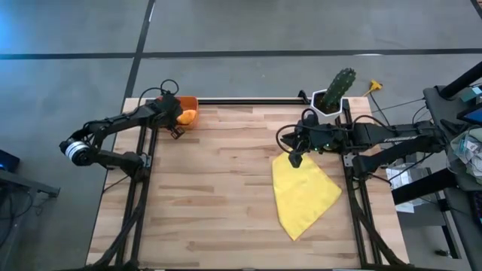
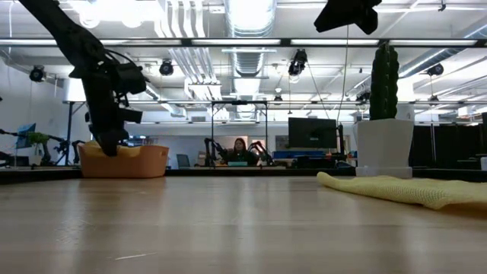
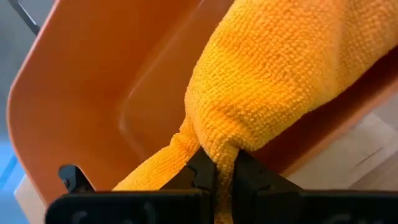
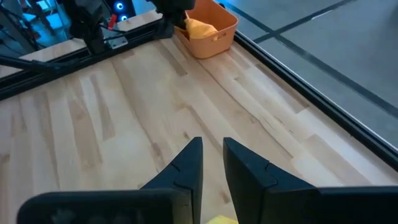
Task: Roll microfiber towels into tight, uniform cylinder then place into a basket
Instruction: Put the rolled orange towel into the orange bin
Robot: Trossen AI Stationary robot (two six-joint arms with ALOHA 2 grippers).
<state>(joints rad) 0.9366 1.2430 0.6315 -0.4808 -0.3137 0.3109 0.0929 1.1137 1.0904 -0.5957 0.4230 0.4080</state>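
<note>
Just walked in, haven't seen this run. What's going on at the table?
The left claw is shut on the orange towel, holding it inside the basket at the table's far left corner. The towel is bunched in the basket and not released yet. The right claw hangs at one corner of the yellow towel, which lies spread flat and unrolled on the table, near the cactus pot. Its fingers stand slightly apart with nothing visibly between them.
</note>
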